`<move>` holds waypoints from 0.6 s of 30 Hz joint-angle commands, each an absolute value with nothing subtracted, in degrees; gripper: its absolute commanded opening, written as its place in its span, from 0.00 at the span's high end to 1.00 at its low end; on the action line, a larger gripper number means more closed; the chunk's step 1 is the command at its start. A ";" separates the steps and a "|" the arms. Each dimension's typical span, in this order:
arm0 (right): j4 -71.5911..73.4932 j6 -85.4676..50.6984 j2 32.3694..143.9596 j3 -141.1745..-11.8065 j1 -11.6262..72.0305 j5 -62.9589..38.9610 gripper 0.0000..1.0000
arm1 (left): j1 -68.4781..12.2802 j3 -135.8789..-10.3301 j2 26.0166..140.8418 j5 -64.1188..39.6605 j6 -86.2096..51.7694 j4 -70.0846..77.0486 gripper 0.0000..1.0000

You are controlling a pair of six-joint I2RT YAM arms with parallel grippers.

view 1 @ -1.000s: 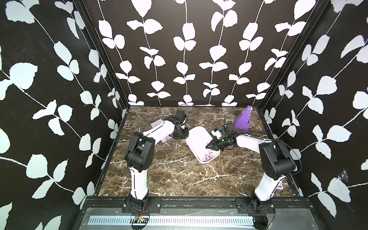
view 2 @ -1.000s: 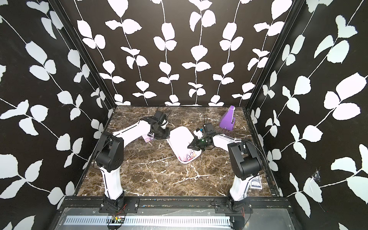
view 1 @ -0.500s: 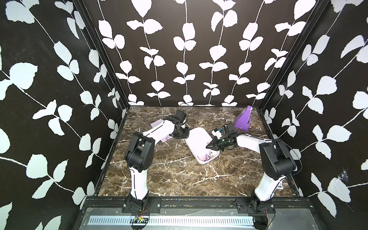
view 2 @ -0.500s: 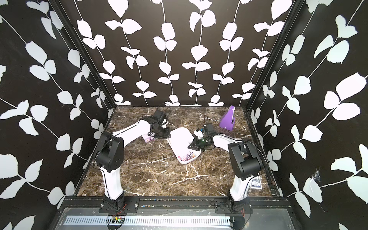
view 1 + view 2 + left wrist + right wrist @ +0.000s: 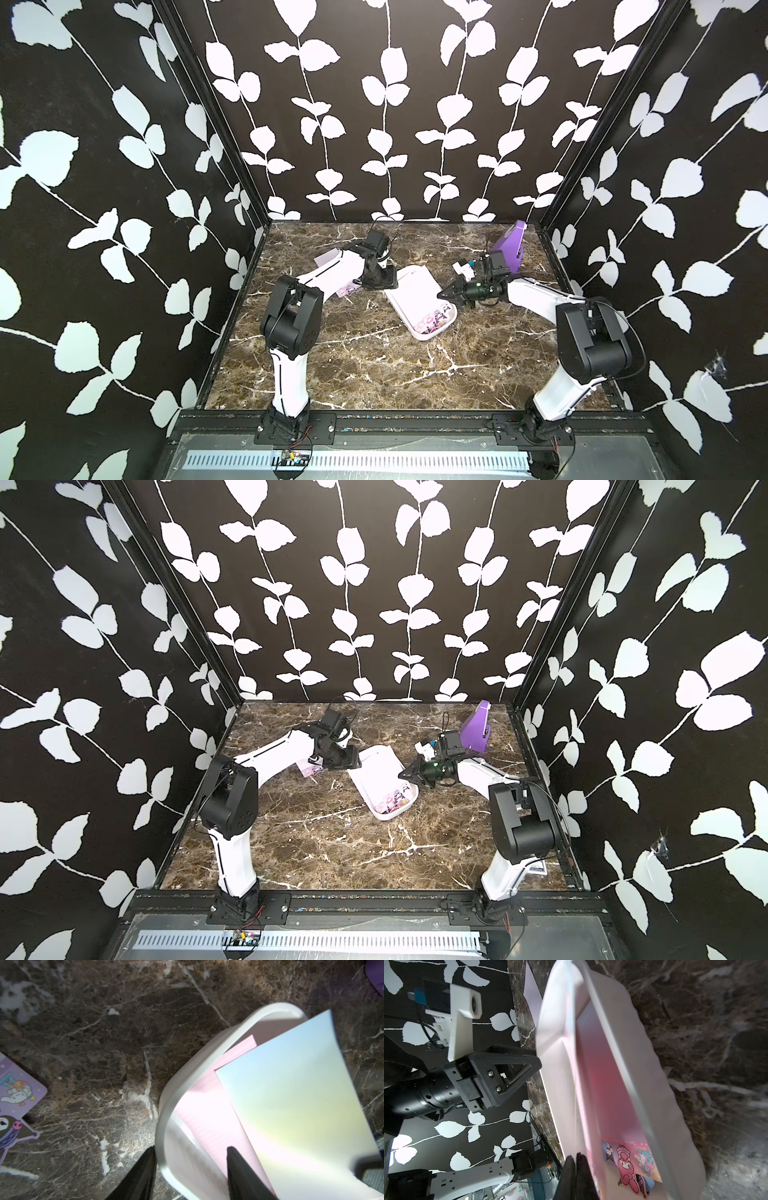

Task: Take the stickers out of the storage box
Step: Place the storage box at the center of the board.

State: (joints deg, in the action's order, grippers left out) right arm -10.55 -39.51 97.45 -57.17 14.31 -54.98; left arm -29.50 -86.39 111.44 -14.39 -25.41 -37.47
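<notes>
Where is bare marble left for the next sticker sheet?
Bare: the broad near strip of table between the arm bases, in front of the storage box. Crowded: around the box, where left gripper and right gripper are, and stickers lie beside it.

The brown marble-patterned tabletop (image 5: 374,361), across the lower middle of both top views, is polished and smooth and catches soft glare. The shallow white rectangular plastic storage box (image 5: 166,1105) at frame centre is smooth, with a satin, faintly translucent rim. Among the stickers (image 5: 629,1159) in it, the long green-to-blue paper sheet (image 5: 291,1095) is glossy with a pearly sheen. The pink sheet (image 5: 207,1122) beneath shows fine ribbed lines. The lilac cartoon sheet (image 5: 18,1088) on the table looks smooth and printed. The purple wedge-shaped object (image 5: 509,251), right of centre, is smooth matt plastic. The left gripper (image 5: 190,1148) has matt black plastic fingers (image 5: 141,1178). The black leaf-printed walls (image 5: 124,208) look matt.
</notes>
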 commanded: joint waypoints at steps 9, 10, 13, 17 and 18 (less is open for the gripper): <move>-3.20 -43.79 97.67 -53.90 14.05 -58.49 1.00 | -29.45 -83.48 105.41 -20.50 -28.69 -33.48 0.42; -3.21 -43.78 97.52 -53.97 13.98 -58.49 1.00 | -29.37 -82.60 105.02 -21.75 -29.73 -31.85 0.42; -2.36 -44.18 96.89 -53.64 13.71 -58.53 1.00 | -29.09 -78.64 103.73 -25.81 -33.74 -25.35 0.42; -0.45 -45.78 95.61 -52.92 13.66 -59.09 1.00 | -28.60 -76.00 103.01 -27.63 -36.14 -22.06 0.42; -0.44 -45.88 95.09 -52.87 13.61 -59.05 1.00 | -28.36 -75.61 102.86 -27.93 -36.40 -21.68 0.42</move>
